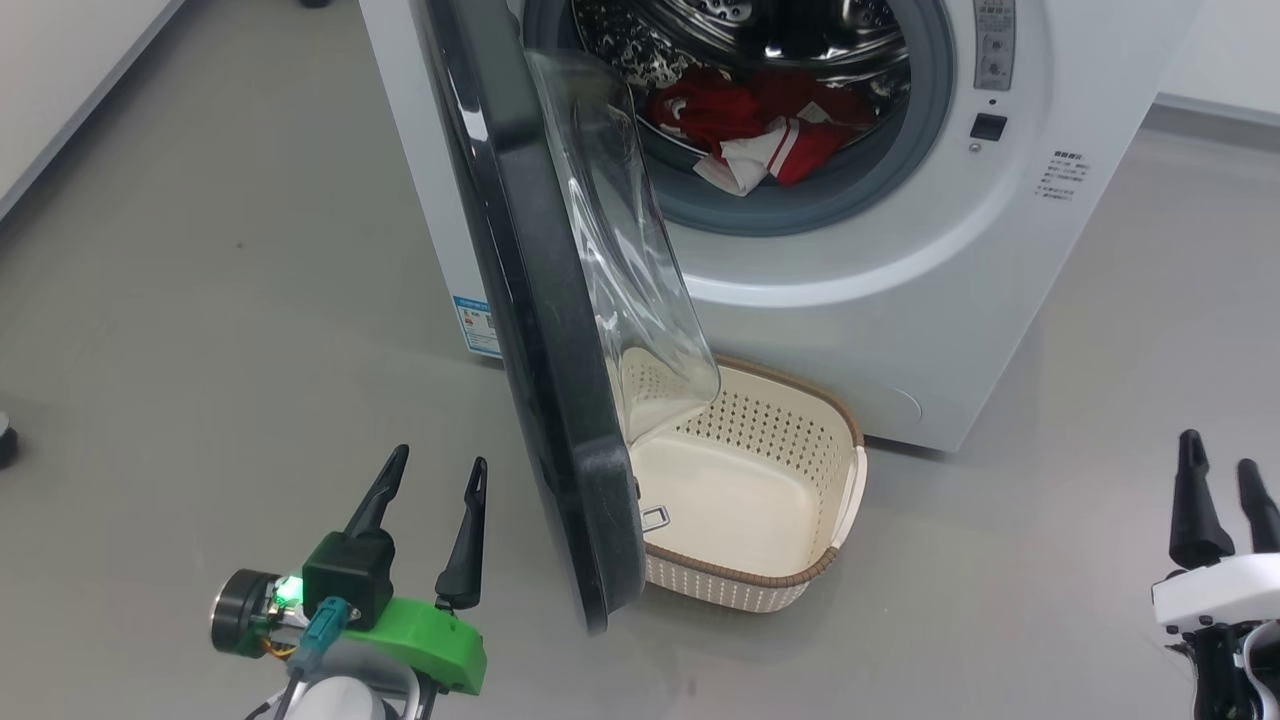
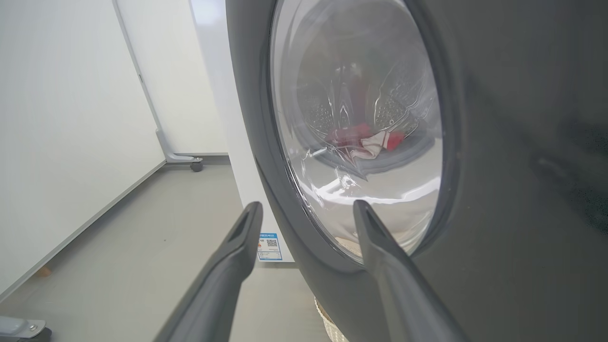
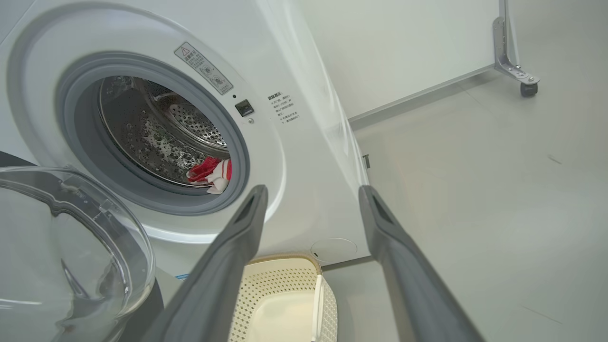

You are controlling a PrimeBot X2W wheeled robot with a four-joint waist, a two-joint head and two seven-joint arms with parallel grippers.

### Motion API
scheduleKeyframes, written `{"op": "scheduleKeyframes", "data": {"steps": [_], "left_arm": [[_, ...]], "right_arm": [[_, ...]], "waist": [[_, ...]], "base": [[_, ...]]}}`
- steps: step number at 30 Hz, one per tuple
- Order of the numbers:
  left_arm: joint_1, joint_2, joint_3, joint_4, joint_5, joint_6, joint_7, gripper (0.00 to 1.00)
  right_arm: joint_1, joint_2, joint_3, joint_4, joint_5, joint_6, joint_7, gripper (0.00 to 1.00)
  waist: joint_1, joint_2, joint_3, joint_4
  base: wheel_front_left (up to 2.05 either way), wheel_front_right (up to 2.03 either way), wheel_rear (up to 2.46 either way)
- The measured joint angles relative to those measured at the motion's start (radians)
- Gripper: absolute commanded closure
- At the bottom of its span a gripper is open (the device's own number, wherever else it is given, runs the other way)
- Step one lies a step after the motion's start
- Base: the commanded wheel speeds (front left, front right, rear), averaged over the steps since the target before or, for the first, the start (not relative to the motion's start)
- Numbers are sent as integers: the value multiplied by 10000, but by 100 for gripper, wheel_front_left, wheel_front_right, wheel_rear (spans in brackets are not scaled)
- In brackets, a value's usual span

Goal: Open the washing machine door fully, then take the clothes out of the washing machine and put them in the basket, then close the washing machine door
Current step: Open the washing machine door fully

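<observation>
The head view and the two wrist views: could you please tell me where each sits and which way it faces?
Head view: on the head, looking forward and down at the open washing machine door, basket and clothes; left gripper lower left, right gripper lower right.
Left wrist view: on the left wrist, facing the door's outer side; own fingers show.
Right wrist view: on the right wrist, facing the mouth of the washing machine; own fingers show.
Shared: all three see the clothes.

Nothing fancy around me, just plain grey floor (image 1: 200,250) with a few small marks. A white panel (image 2: 71,118) stood off to my left, and another one had a metal foot (image 3: 510,71) with a little black caster (image 3: 528,89).
</observation>
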Motion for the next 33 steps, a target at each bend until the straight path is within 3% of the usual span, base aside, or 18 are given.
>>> {"op": "scheduleKeyframes", "data": {"steps": [6,8,10,16,33], "left_arm": [[99,2,109,148,44,-6,2,0],[215,4,125,209,46,-6,2,0],[238,4,142,215,46,-8,2,0],[242,6,157,219,59,-27,2,0],[296,10,268,282,102,-107,2,0]], "right_arm": [[227,-451,245,59,-1778,-819,-970,0],[278,-686,345,59,-2665,-1273,-1026,0],[341,-825,426,38,-3179,-1517,-1026,0],[481,-708,740,13,-4048,-1638,-1026,0],[1020,627,1137,148,-4669,-1728,-1026,0]], "waist": [[0,0,-248,-10],[0,0,-357,-23],[0,0,-412,-29],[0,0,-469,-37],[0,0,-570,-208]], "base": [[0,0,0],[0,0,0],[0,0,0],[0,0,0],[0,0,0]]}}
